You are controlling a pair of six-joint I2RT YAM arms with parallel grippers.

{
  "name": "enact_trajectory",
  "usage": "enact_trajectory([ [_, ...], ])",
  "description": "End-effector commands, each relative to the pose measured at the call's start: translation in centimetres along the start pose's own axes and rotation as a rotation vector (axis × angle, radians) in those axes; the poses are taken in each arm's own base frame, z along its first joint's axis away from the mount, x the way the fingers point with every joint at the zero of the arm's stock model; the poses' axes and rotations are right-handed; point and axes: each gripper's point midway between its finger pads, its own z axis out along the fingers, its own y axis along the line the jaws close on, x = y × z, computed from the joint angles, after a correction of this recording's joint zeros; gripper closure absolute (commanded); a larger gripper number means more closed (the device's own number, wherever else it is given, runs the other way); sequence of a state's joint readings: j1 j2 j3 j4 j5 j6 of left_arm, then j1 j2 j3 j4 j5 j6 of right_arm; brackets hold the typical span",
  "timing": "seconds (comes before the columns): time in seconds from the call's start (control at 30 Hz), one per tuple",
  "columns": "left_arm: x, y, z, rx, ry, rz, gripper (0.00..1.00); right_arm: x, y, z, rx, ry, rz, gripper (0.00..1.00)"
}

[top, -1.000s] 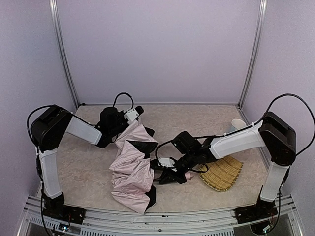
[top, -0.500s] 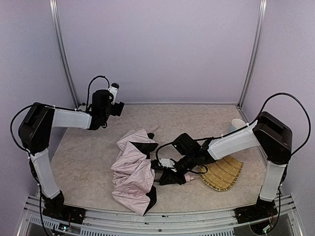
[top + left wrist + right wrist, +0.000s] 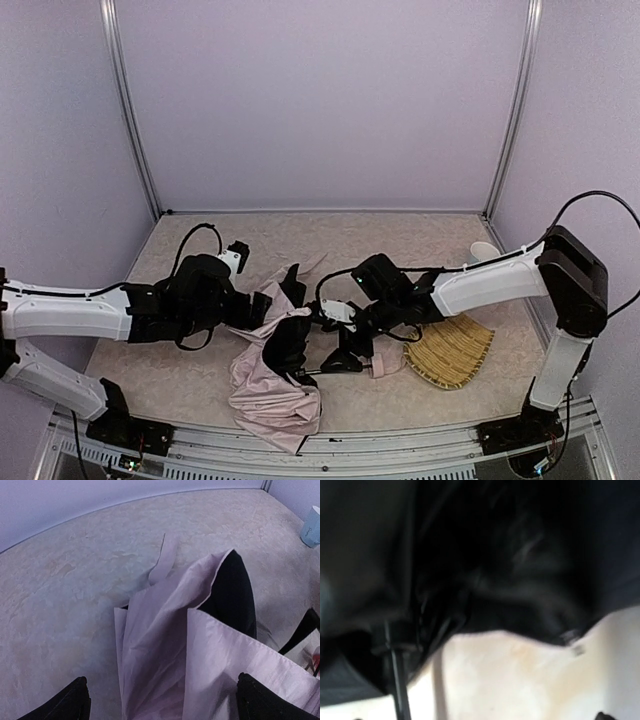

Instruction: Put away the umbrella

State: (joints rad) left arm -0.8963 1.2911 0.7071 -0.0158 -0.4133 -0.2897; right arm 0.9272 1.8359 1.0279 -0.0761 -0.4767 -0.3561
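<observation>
The umbrella [image 3: 265, 385] lies half-collapsed on the table, pale pink fabric outside and black lining [image 3: 290, 340] showing at its top. Its small pink handle [image 3: 382, 362] points right. My left gripper [image 3: 262, 308] reaches in low from the left and stands open. In the left wrist view the pink folds [image 3: 165, 645] lie between its wide-apart fingers [image 3: 75, 702]. My right gripper [image 3: 338, 355] sits open over the thin black shaft, just right of the canopy. The right wrist view shows blurred black lining [image 3: 495, 555] and the shaft [image 3: 396, 675] close up.
A woven straw tray [image 3: 455, 352] lies right of the handle, under the right forearm. A pale cup [image 3: 484, 254] stands at the back right, also seen as the cup [image 3: 312, 527] in the left wrist view. Purple walls close in the table.
The left arm swung down from the back-left corner to the umbrella's left side. The right gripper went from shut to open. The canopy has bunched up and shifted.
</observation>
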Motion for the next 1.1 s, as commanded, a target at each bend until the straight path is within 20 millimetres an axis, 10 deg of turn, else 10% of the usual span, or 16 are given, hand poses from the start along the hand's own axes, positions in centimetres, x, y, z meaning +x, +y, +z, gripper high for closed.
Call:
enact_trajectory([
  [0.0,2.6,1.3,-2.7,-0.068,0.059,-0.095,0.01,-3.1,-0.4,-3.5,0.086,-0.086,0.009,0.0],
  [0.27,1.3,3.6,-6.0,-0.12,0.002,-0.198,0.01,-1.4,-3.5,-8.3,0.377,-0.011,0.411,0.05],
  [0.5,7.5,2.9,-7.2,-0.04,0.158,-0.403,0.15,6.4,-1.2,-11.0,0.531,0.107,0.863,0.3],
  [0.7,11.6,2.0,-6.5,0.002,0.244,-0.439,0.23,6.1,1.0,-7.9,0.383,0.063,0.891,0.48],
  [1.07,12.6,-3.0,-3.6,0.15,0.255,-0.294,0.22,6.9,1.9,-4.1,0.276,0.098,0.916,0.71],
])
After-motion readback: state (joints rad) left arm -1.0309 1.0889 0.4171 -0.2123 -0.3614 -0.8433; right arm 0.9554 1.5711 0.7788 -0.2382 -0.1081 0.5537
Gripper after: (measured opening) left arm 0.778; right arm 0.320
